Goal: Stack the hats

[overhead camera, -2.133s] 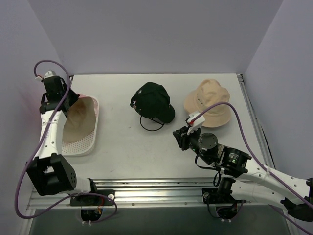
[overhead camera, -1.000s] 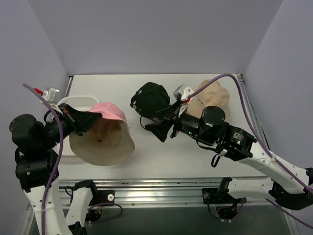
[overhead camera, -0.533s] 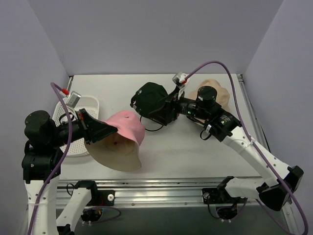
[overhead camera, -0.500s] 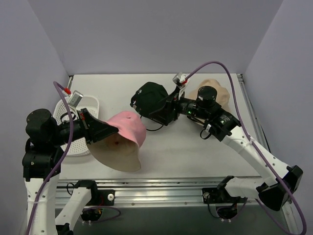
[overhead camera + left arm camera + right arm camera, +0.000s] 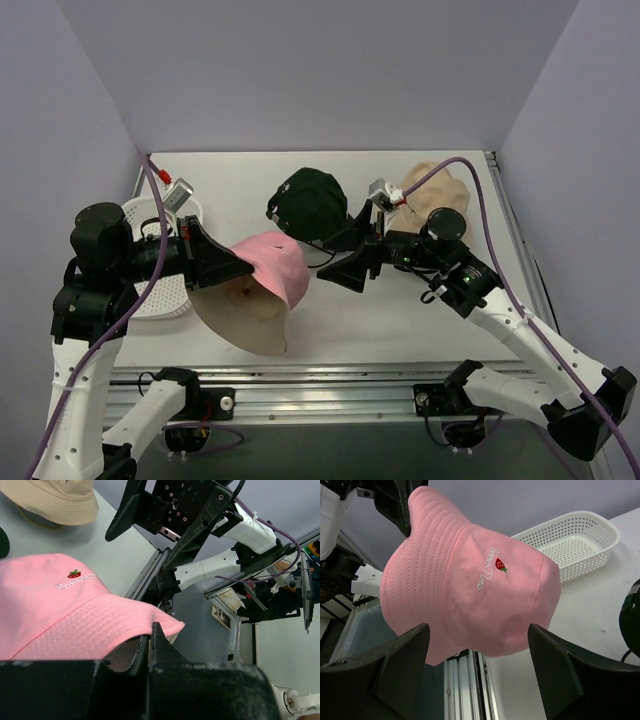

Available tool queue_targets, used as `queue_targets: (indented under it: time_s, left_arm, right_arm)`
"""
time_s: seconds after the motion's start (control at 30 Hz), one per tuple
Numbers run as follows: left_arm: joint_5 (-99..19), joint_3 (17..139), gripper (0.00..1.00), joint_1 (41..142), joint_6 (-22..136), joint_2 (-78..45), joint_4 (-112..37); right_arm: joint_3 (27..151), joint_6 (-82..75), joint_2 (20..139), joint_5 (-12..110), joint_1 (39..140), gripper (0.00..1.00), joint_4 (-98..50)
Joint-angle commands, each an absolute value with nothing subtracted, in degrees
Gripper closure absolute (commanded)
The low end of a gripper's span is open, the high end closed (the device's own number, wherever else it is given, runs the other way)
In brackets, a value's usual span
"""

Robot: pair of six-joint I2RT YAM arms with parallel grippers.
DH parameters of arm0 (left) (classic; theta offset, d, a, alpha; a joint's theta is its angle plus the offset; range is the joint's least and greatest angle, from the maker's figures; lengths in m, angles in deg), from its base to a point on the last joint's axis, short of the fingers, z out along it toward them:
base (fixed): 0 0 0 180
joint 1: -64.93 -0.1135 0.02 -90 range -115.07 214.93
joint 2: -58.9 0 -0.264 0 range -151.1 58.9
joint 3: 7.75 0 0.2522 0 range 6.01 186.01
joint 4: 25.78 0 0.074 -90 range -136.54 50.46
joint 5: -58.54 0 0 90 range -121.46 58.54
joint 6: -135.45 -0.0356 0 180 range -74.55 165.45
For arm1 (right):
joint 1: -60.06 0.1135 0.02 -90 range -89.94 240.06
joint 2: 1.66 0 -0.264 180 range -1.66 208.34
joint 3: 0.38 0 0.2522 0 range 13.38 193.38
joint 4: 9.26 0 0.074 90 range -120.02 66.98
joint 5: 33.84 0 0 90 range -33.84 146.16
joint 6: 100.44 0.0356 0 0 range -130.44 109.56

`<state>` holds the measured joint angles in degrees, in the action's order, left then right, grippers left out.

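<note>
My left gripper [image 5: 222, 266] is shut on the brim of a pink bucket hat [image 5: 268, 276], which hangs above the table's front middle with its pale inside showing in the top view. In the left wrist view the jaws [image 5: 150, 636] pinch the pink brim [image 5: 75, 625]. My right gripper [image 5: 337, 258] is open, just right of the pink hat and pointing at it. The right wrist view shows the pink hat [image 5: 470, 585] filling the space ahead of the spread fingers [image 5: 405, 665], apart from them. A black cap [image 5: 308, 203] lies at centre back. A beige bucket hat [image 5: 428, 182] lies at back right, partly behind the right arm.
A white perforated basket [image 5: 146, 296] sits at the left edge, partly under the left arm, and shows behind the hat in the right wrist view [image 5: 570, 540]. A black loop of cord [image 5: 318, 262] lies by the black cap. The metal rail [image 5: 330, 380] runs along the front.
The left arm carried the pink hat further right, toward the centre. The right gripper drew back from the black cap, swung toward the pink hat and stands open.
</note>
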<state>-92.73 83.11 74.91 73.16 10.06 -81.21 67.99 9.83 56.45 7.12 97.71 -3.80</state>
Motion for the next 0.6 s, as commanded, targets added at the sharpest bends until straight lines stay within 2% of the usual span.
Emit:
queue_targets:
  time_s: [0.0, 0.2, 0.57]
  left_arm:
    - [-95.27, 83.62, 0.98, 75.66, 73.14, 10.39, -76.45]
    - [-97.81, 82.66, 0.98, 76.01, 74.89, 9.68, -72.86]
    - [-99.83, 80.98, 0.97, 77.59, 75.69, 8.10, -68.98]
  right_arm:
    - [66.99, 12.93, 56.61, 5.09, 98.03, 0.26, 2.90]
    - [66.73, 14.61, 59.86, 8.60, 98.03, 0.31, 3.69]
    - [65.15, 19.09, 63.73, 7.47, 99.25, 0.34, 12.04]
